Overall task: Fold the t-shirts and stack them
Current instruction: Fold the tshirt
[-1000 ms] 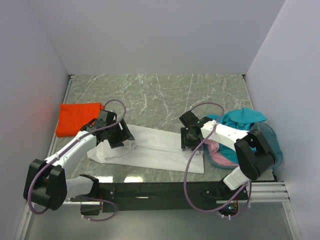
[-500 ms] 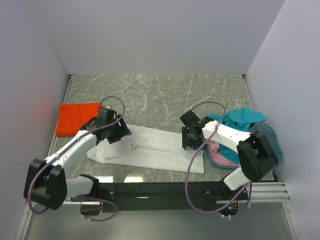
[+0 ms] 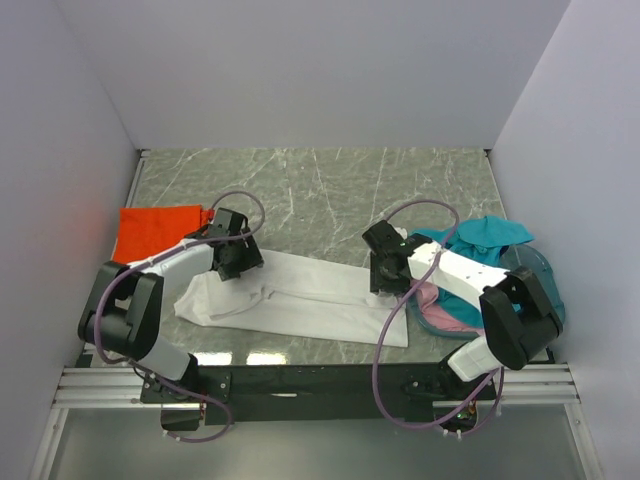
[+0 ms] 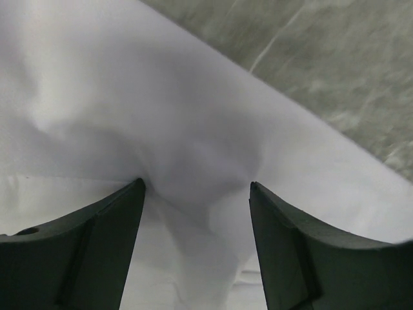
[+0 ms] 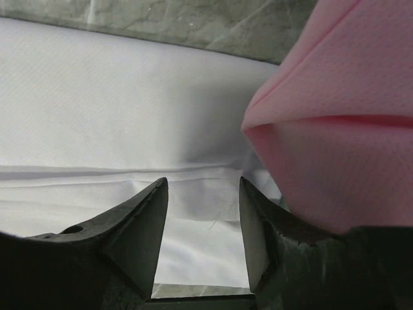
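L fingers [image 4: 84,252] spread over wht tee [image 4: 161,97]

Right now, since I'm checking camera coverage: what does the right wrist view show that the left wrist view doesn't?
Only the right wrist view: the pink t-shirt, bulging in at right beside the right end effector. Only the left wrist view: cloth puckered up between the spread jaws of the left end effector. Both: the white t-shirt under open jaws, with the green marbled table beyond it.
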Available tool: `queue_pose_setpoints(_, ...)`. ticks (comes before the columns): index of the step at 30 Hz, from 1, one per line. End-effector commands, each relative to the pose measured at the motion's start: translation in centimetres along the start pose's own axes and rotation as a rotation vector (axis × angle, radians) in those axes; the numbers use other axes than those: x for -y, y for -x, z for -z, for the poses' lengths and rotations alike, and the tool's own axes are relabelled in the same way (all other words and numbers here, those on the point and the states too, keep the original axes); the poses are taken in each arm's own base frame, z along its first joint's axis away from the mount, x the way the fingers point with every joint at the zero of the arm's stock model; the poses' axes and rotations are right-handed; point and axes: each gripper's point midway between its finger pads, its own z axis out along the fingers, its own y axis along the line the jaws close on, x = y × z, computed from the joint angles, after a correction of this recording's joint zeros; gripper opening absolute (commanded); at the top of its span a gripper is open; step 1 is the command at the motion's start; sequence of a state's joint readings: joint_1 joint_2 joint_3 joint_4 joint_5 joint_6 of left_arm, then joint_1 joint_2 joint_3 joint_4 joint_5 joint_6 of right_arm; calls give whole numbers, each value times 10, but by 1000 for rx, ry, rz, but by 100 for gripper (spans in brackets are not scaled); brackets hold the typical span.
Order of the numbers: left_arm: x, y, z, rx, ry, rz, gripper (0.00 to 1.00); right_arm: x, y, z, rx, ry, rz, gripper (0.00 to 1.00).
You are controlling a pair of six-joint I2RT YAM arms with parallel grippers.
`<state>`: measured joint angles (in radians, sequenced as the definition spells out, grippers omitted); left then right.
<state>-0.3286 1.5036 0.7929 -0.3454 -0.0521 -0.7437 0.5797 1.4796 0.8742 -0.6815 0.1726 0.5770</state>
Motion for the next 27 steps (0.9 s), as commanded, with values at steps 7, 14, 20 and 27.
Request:
queue_pose_setpoints(7,2,33,-38,43,27,-1,73,16,3,7,41,-57,-27,55)
queue_pose_setpoints(14,8,36,-44,32,12,-5,73,11,-10,8,3,-34,-31,52)
queue_pose_setpoints(20,8,29,-45,12,-3,-4,73,3,-16,5,-18,10,-47,41)
queue_pose_setpoints(27,8,28,-48,8,-8,-1,73,0,-19,6,-24,31,-52,27)
